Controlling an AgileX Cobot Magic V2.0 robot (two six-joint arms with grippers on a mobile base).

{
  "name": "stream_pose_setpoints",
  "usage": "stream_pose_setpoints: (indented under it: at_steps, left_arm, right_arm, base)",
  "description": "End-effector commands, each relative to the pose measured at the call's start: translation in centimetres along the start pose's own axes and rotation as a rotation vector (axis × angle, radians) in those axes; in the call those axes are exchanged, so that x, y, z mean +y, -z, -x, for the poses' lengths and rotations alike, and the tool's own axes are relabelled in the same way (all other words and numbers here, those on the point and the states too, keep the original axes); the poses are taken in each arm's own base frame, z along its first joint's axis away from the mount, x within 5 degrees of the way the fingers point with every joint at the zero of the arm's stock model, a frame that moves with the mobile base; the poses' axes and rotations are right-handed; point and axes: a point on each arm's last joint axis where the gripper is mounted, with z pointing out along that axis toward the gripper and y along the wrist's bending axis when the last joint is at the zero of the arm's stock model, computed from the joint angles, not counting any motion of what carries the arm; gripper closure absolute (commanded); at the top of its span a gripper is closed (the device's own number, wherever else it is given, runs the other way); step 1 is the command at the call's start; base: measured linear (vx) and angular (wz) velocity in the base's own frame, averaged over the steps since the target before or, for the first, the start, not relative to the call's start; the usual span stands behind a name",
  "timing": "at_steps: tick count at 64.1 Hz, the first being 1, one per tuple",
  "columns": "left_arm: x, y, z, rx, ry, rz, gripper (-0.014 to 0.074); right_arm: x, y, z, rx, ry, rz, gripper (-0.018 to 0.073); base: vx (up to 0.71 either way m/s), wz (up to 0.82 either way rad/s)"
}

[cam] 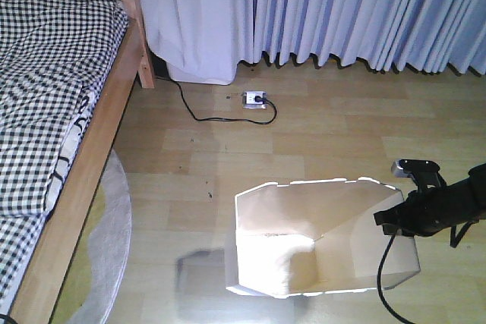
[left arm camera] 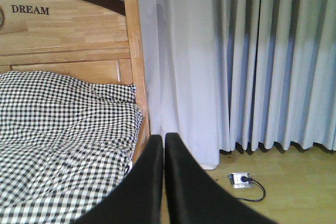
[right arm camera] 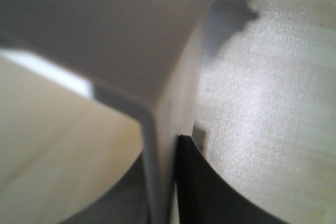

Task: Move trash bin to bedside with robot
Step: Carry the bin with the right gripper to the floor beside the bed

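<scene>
Above the floor (cam: 319, 142) hangs the white trash bin (cam: 262, 252) (cream inside).

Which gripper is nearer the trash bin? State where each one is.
Right. The right gripper clasps the trash bin's rim wall, one of its fingers against the outside. The left gripper, shut, faces the bed with no bin in its view.

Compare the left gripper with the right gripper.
The left gripper is shut on nothing, its jaws pressed together; the right gripper is clamped on the wall of the bin. The left gripper faces the bed and curtains, touching nothing; the right gripper sits at the bin's rim, low over the floor. Both are black.
</scene>
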Motion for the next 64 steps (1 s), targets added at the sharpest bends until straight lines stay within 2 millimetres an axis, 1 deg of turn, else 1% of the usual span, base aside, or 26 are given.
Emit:
stream_pose_setpoints:
  at_steps: [1, 64]
  left_arm:
    - [-0.04, 0.09, 0.37, -0.078, 0.023, -0.007, 0.0603]
    - [-0.04, 0.09, 0.37, -0.078, 0.023, -0.007, 0.0603]
  right_arm:
    - [1.72, 2.01, 1.83, -0.102, -0.016, 0.153, 0.0561]
    - [1.72, 2.01, 1.83, -0.102, -0.016, 0.153, 0.0561]
  base:
    - [0.25, 0.0]
    - [0.23, -0.02]
